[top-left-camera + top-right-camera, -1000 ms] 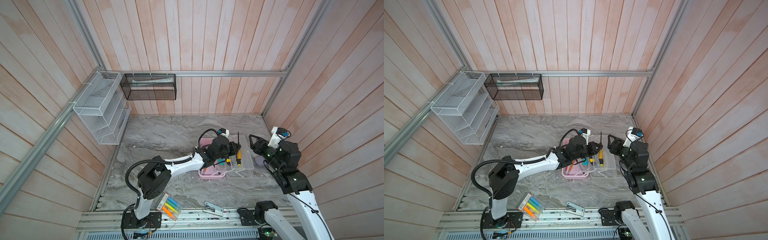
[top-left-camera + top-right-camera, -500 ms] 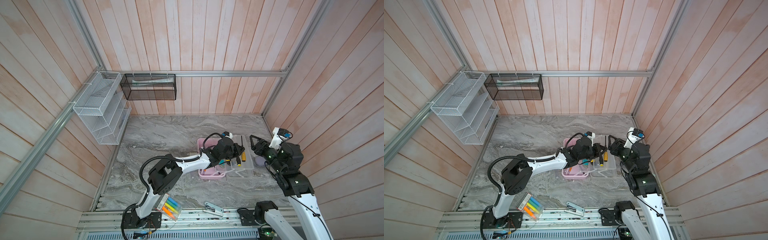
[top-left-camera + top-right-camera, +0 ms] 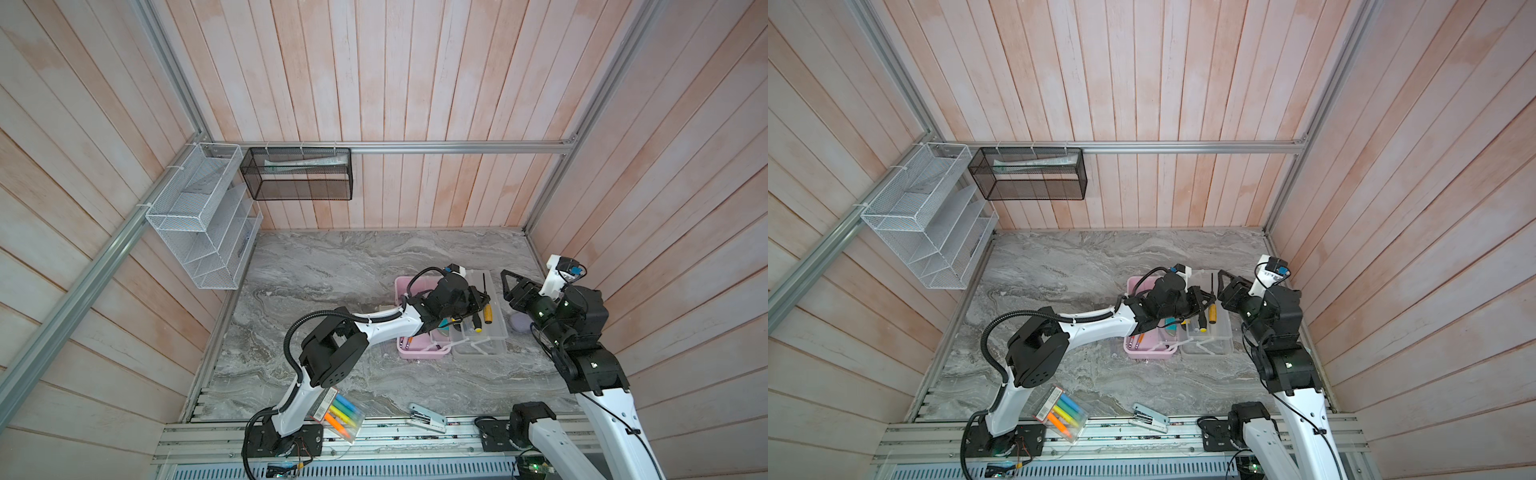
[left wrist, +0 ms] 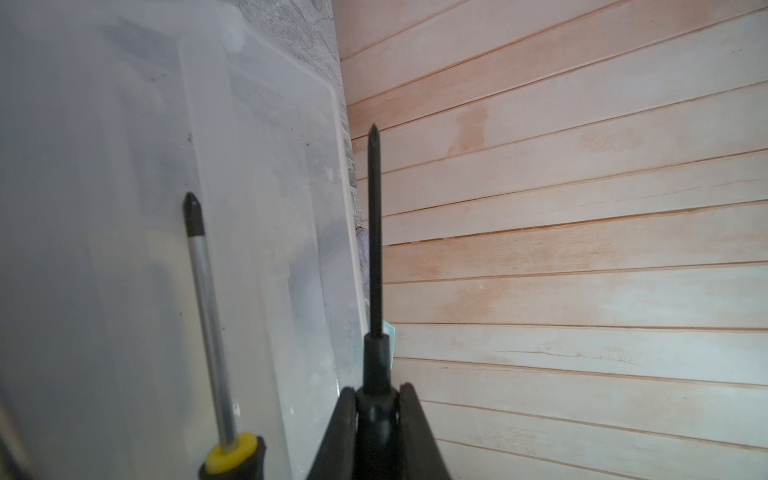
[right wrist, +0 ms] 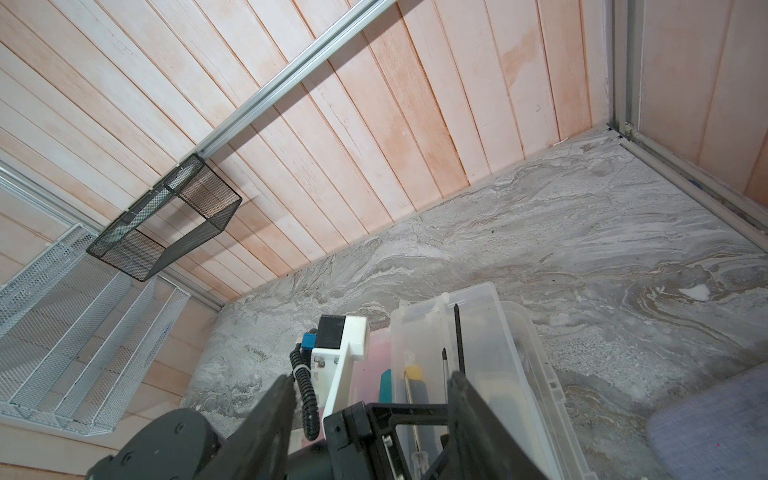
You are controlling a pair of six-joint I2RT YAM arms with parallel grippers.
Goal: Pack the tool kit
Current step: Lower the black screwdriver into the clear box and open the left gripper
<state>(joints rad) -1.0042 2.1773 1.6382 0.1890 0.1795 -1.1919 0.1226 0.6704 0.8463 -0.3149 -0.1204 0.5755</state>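
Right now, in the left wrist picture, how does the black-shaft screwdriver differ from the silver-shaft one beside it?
The black-shaft screwdriver is clamped at its neck by the left gripper; the silver-shaft screwdriver lies free over clear plastic. The black-shaft one is dark all along; the silver-shaft one is shiny with a dark tip. The silver-shaft one has a yellow collar; the black-shaft one's neck is black. Both point nearly the same way.

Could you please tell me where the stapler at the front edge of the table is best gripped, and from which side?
Grip the stapler across its narrow width, about halfway along, coming straight down from above. It appears to lie flat and slanted at the table's front edge, so the grip should turn crosswise to its length. Both long sides look free, and the highlighter pack lies apart from it.
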